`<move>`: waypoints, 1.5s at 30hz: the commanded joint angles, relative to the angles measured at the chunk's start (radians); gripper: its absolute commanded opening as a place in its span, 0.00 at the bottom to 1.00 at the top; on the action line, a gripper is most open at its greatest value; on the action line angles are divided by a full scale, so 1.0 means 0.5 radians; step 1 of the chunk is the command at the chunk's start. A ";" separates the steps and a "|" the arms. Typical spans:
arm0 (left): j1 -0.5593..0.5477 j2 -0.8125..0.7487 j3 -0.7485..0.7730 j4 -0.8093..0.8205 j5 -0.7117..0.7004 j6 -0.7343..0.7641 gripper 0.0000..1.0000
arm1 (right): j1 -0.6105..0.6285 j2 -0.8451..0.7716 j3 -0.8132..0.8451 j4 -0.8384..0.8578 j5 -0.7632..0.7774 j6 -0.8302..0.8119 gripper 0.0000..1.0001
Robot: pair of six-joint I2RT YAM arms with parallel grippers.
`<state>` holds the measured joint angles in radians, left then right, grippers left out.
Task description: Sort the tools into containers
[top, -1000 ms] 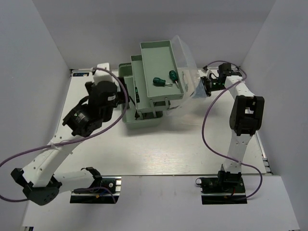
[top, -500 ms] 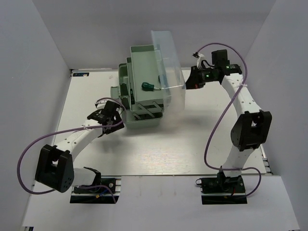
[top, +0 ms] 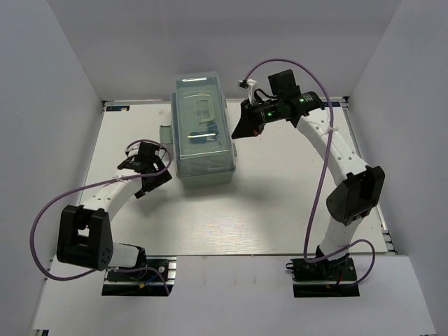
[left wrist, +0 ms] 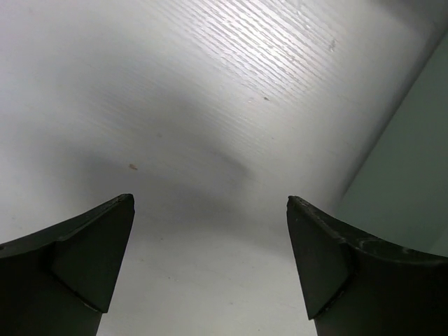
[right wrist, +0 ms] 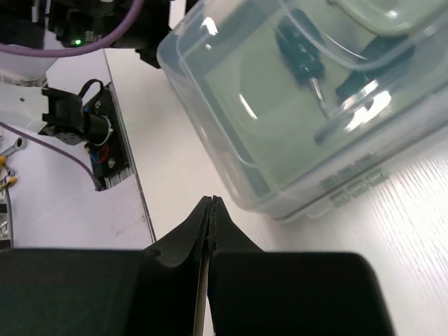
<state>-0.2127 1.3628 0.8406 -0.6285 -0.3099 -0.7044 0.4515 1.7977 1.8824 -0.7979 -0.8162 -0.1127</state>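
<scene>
The right hand point(right wrist: 210, 207), fingers pressed together, fills the lower frame. Upper right, the closed toolbox point(right wrist: 266, 147) on the white worktop point(right wrist: 392, 210) shows a dark-handled screwdriver point(right wrist: 299, 54) through its translucent lid.

The scene is lit brightly and evenly from above, white glare streaks being thrown across the toolbox lid point(top: 199, 133) (and repeated in the right wrist view), while in the left wrist view the table point(left wrist: 266, 42) is washed out, a soft shadow is cast, and the fingers point(left wrist: 63, 259) of the left gripper point(left wrist: 210, 203) are rendered dark and blurred.
</scene>
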 commanded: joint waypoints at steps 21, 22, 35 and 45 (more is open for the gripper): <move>0.119 -0.743 0.313 -0.250 0.187 0.295 1.00 | 0.094 -0.062 -0.531 0.096 0.930 -0.296 0.24; 0.119 -0.744 0.313 -0.249 0.206 0.295 1.00 | 0.100 -0.003 -0.449 0.095 0.830 -0.284 0.24; 0.119 -0.949 0.292 -0.305 0.279 0.317 1.00 | 0.241 0.086 -0.341 0.092 0.654 -0.262 0.21; 0.119 -0.946 0.344 -0.265 0.359 0.375 1.00 | 0.211 -0.171 -0.649 0.120 1.076 -0.397 0.28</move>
<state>-0.1581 0.9077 0.9642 -0.7628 -0.1593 -0.5407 0.5713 1.8107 1.6321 -0.7460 -0.3862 -0.2672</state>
